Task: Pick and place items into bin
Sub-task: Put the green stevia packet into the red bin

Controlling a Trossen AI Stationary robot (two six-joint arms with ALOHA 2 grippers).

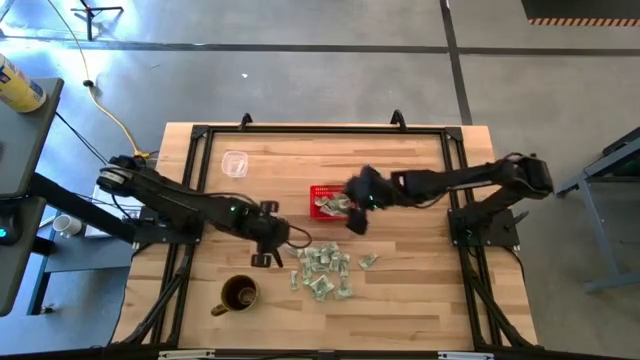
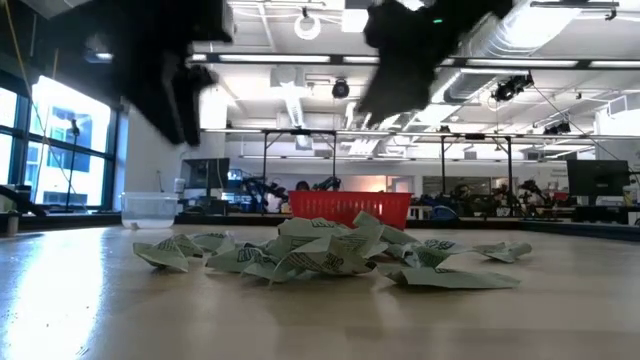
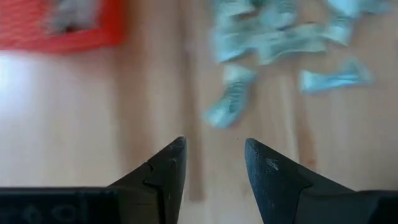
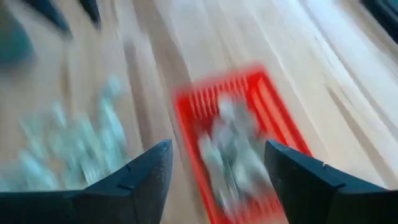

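Packets (image 1: 322,272): we found the pale green-and-white pile loose on the table, beside the red basket (image 1: 326,192), which already held several.
Right gripper (image 4: 214,171): we saw it above the basket, fingers spread, nothing between them.
Left gripper (image 3: 214,165): we saw it just short of the pile, fingers spread, empty.
Risk: we judged a pinch could take 2 or more packets, or scatter the crumpled pile.
Unclear: we could not count the basket's packets; motion smeared both wrist views.
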